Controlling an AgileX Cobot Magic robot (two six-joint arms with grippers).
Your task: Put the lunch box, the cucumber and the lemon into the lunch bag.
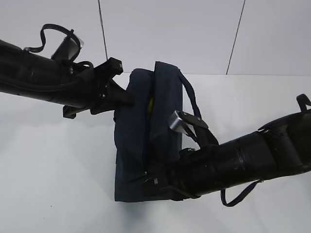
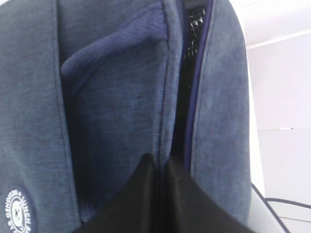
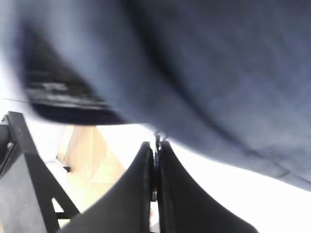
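A: Near end first. Our right gripper (image 1: 154, 181) sits at the near bottom corner of the lunch bag (image 1: 131, 160). In the right wrist view its fingers (image 3: 167, 194) are pressed together on something thin and metallic at the bag's edge. We judge it's the zipper pull, but the shot is too blurred to confirm.

B: Risk there?

A: Slip. A thin tab in a pinch can pop out if we pull off-axis, and the zipper could jam on loose fabric.

B: Left side?

A: Our left gripper (image 1: 124, 99) is at the bag's left wall, further back. The left wrist view shows the fingers (image 2: 187, 201) clenched on the fabric edge right beside the zipper line. If that hold lets go, the bag drags across the desk (image 1: 58, 170) with the right arm instead of the zipper running.

B: Contents?

A: The exterior view shows a sliver of yellow in the top gap, probably the lemon (image 1: 150, 103) inside. We see no lunch box or cucumber anywhere; we guess they're in the bag, can't verify.

B: View differences?

A: Only the exterior shows both arms, the yellow and the handles (image 1: 193, 104). Only the left wrist shows the zipper gap with a dark, glinting interior, plus a round logo patch (image 2: 17, 213). Only the right wrist shows the pinch close up.
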